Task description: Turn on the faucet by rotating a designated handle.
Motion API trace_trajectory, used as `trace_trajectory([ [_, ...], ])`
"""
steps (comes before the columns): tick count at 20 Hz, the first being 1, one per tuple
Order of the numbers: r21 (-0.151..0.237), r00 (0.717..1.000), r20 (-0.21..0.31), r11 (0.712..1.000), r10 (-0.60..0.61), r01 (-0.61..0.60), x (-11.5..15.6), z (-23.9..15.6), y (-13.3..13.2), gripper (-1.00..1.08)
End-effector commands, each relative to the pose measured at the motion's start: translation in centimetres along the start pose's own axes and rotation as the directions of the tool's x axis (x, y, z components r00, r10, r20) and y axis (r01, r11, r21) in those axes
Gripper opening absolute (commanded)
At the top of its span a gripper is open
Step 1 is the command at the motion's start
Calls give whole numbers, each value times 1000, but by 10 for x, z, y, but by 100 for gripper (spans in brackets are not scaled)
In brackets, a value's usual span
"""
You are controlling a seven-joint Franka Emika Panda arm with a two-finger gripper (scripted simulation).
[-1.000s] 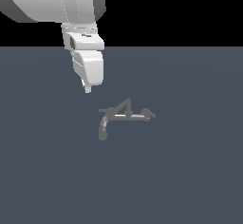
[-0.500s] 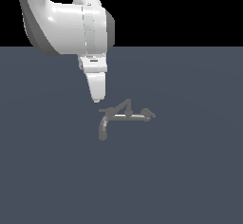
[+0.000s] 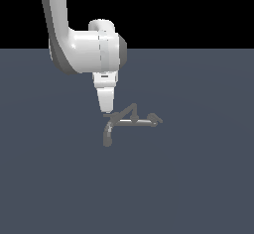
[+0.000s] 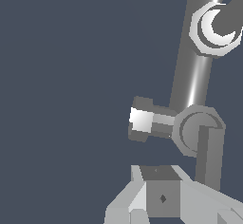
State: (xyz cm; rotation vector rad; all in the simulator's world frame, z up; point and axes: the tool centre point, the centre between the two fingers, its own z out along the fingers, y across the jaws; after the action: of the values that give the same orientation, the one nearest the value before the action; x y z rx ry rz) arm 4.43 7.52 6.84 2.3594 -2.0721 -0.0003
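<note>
**Gripper low over the faucet's spout end**

Handle first: a thin dark-grey rod lever [image 3: 130, 111], sharply bent at its top into an upside-down V, rises from the small dull-grey metal faucet [image 3: 130, 122], which sits on the flat slate-blue floor [image 3: 198, 178] near the middle of the exterior view. A pale straight crossbar [image 3: 139, 122] runs toward the exterior view's right, ending in a short stubby wedge-shaped grey handle [image 3: 155, 118]. The thick curved spout pipe [image 3: 107, 131] bends down at the exterior view's left. The white robot arm's gripper [image 3: 106, 110] hangs just above the spout end of the crossbar, beside the rod. I cannot tell how far its fingers [image 4: 142, 204] are parted; they grasp nothing visible.
</note>
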Motion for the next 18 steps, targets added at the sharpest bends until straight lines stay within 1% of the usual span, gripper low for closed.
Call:
trace_trajectory([
  [1,1,1000,-1,1000,25,-25,4,6,-5,-100],
  [6,1,999,0,999,44,-44,7,11,-9,-100],
  [16,1,999,1,999,35,-35,5,8,-7,-100],
  [18,1,999,1,999,35,-35,1,8,-2,-100],
])
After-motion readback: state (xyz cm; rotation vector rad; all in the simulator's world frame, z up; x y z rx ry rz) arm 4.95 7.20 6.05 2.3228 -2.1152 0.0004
